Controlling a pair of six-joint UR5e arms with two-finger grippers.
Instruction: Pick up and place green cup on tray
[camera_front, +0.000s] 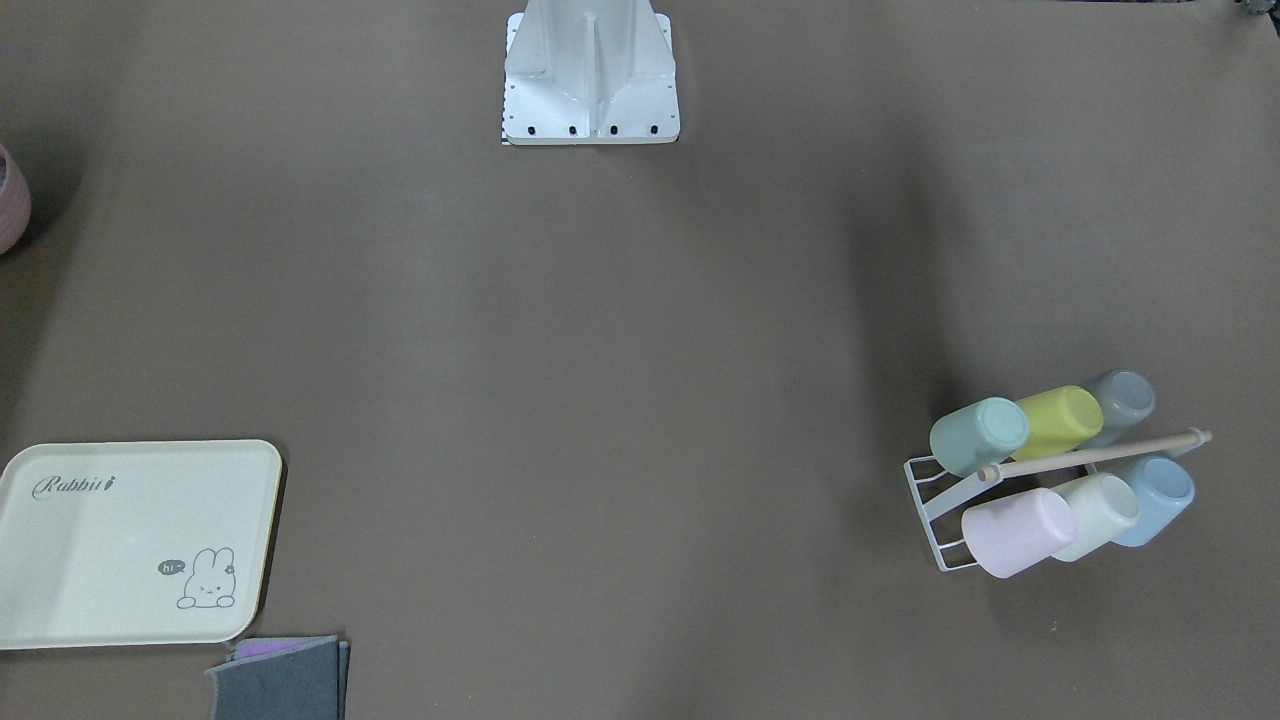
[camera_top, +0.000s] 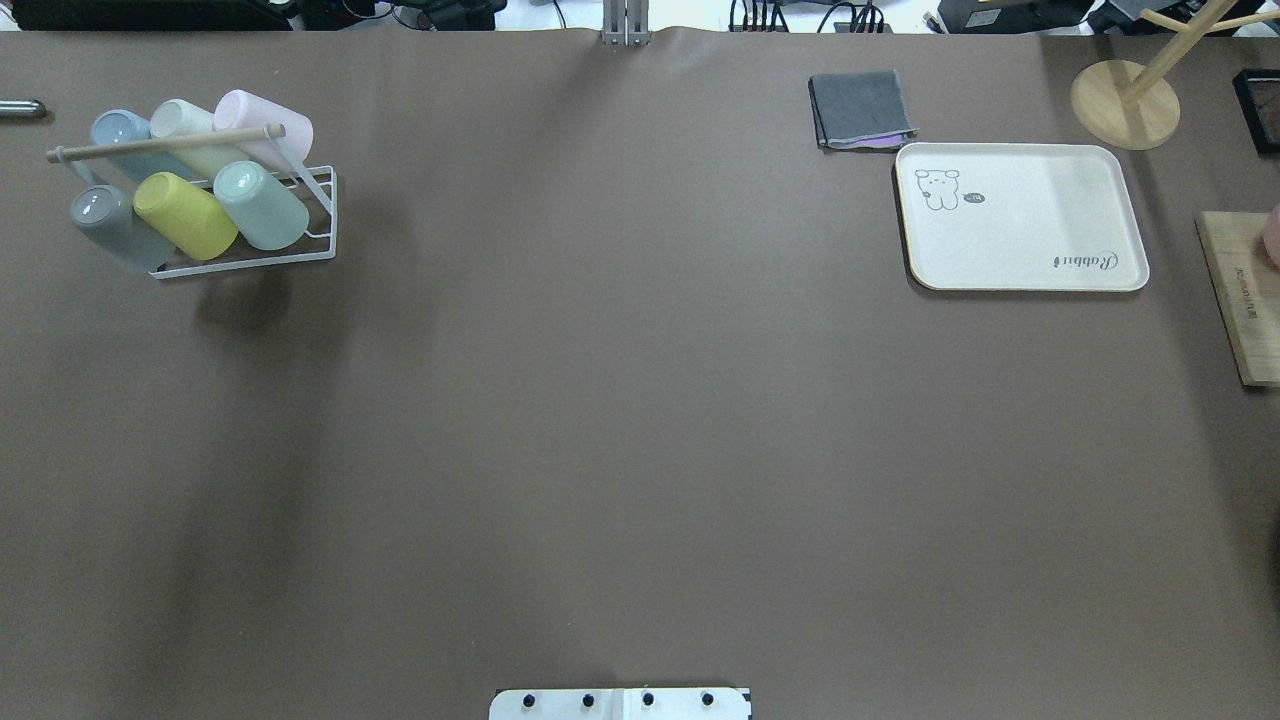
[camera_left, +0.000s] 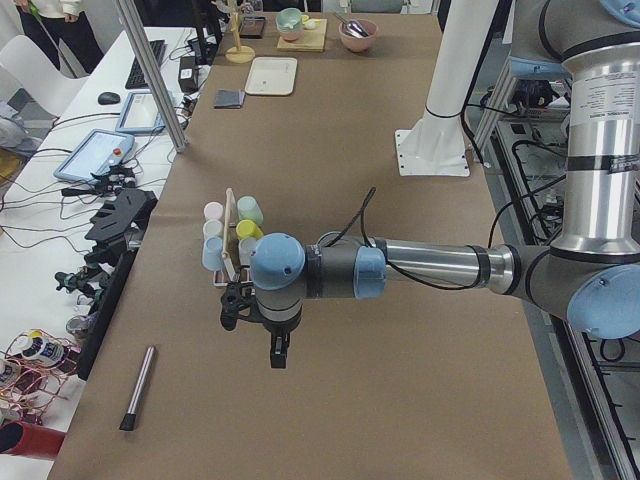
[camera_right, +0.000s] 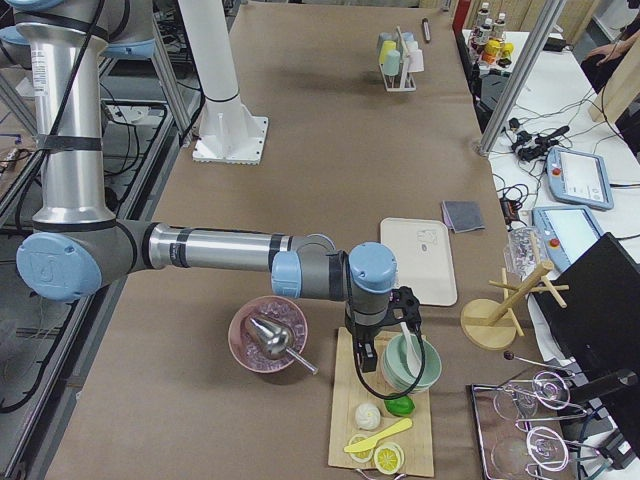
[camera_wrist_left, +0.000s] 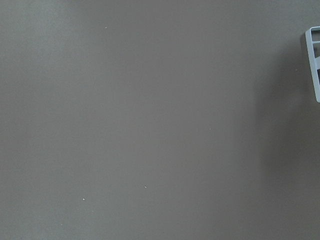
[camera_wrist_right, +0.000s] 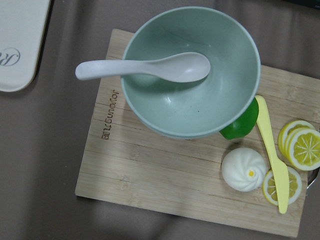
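Front-facing view: the green cup (camera_front: 978, 436), a small pale mint-green plastic tumbler, lies tilted on a white wire cup rack (camera_front: 926, 500) at the robot's left. It is the end cup of the row nearer the robot, touching a yellow-green plastic cup (camera_front: 1060, 420). The cream rectangular tray with a rabbit drawing (camera_front: 110, 540) sits well apart, at the opposite side of the brown tabletop (camera_front: 620, 380). No arm shows.

Overhead view: the green cup (camera_top: 260, 205) is far left and the tray (camera_top: 1030, 215) far right. The cup's long axis slants, with its closed end raised and pointing away from the robot.

Left side view: the left gripper (camera_left: 275, 352) hangs pointing down over bare tabletop, near the rack. The green cup (camera_left: 250, 210) lies beyond it, farther along the tabletop. Whether the gripper is parted or closed cannot be told.

Right side view: the right gripper (camera_right: 365, 355) hangs over a wooden cutting board (camera_right: 345, 430), just past the tray (camera_right: 420, 265) and far from the green cup (camera_right: 392, 63). How its jaws stand cannot be told.

Left wrist view: bare tabletop, with one corner of the rack (camera_wrist_left: 314, 65) at the right edge.

Right wrist view: the board below and a corner of the tray (camera_wrist_right: 20, 45).

The left arm is likely the nearer one to pick up the cup.
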